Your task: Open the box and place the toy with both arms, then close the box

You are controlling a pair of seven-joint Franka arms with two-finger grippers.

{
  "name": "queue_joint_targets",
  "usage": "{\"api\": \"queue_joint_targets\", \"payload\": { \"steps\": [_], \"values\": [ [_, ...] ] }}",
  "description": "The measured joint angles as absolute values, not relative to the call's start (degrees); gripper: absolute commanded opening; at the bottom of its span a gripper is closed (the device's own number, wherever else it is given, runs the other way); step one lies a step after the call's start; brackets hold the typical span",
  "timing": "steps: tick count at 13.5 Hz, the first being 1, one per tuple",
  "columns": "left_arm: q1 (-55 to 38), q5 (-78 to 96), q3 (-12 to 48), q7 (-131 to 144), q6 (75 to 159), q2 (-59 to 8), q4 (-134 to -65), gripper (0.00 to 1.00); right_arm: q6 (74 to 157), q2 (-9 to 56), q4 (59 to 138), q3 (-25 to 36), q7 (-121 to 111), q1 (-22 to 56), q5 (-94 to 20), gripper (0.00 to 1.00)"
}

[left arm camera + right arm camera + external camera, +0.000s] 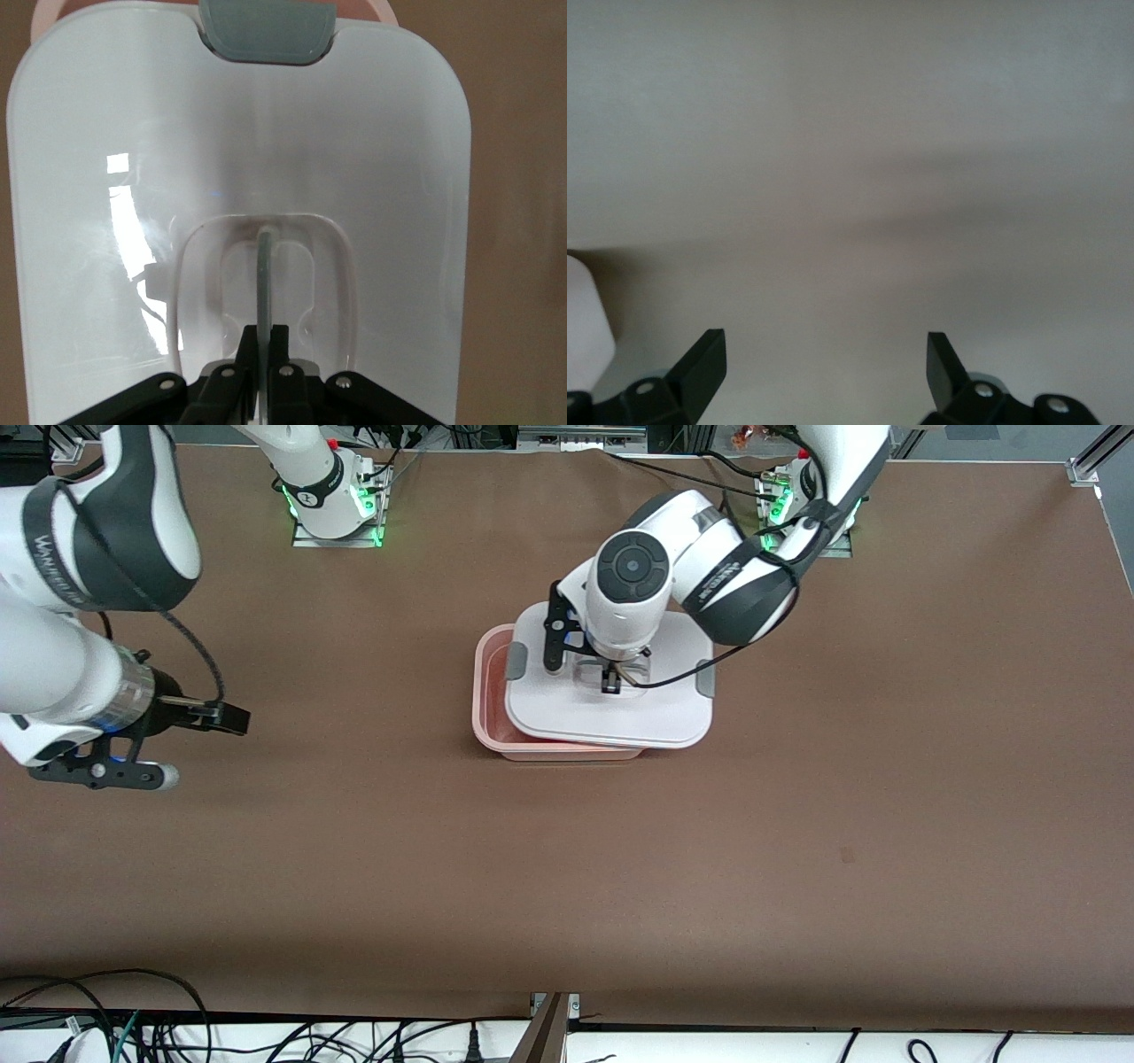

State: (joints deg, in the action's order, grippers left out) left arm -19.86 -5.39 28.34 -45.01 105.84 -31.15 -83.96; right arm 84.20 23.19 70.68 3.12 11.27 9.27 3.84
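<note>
The box's translucent pink tub (489, 691) stands mid-table. Its white lid (611, 717) lies askew over it, shifted toward the left arm's end, so a strip of the tub shows at the right arm's end. Grey clips (516, 661) sit on the lid's ends. My left gripper (611, 682) is shut on the lid's clear handle (264, 266); in the left wrist view the gripper (266, 341) pinches it over the lid (372, 150). My right gripper (232, 720) hangs open and empty over bare table near the right arm's end, as its wrist view (824, 354) confirms. The toy is out of view.
The brown table (797, 824) spreads wide around the box. The arm bases (337, 514) stand along the table's edge farthest from the front camera. Cables (177, 1027) lie below the table's near edge.
</note>
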Motion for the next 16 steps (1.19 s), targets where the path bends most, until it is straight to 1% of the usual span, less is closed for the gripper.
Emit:
{"api": "queue_joint_targets", "payload": {
  "steps": [4,8,12,16],
  "values": [
    [-25.08,-9.61,28.08,-37.07,107.88,-33.53,-83.43,0.00,83.69,23.19,70.69,3.10,5.77,4.68,3.83,1.00],
    [-25.85,-10.38,27.41,-35.53,107.89,-33.80,-83.11,0.00,83.50,22.74,71.23,3.08,5.37,2.37,3.81,1.00],
    [-25.69,-10.38,26.67,-35.02,108.03,-34.72,-81.72,0.00,83.37,19.45,73.97,3.00,5.37,1.82,3.73,1.00],
    [-25.86,-10.38,26.68,-35.02,109.22,-35.97,-80.95,0.00,83.16,14.74,75.48,2.88,5.37,1.47,2.12,1.00]
  ]
}}
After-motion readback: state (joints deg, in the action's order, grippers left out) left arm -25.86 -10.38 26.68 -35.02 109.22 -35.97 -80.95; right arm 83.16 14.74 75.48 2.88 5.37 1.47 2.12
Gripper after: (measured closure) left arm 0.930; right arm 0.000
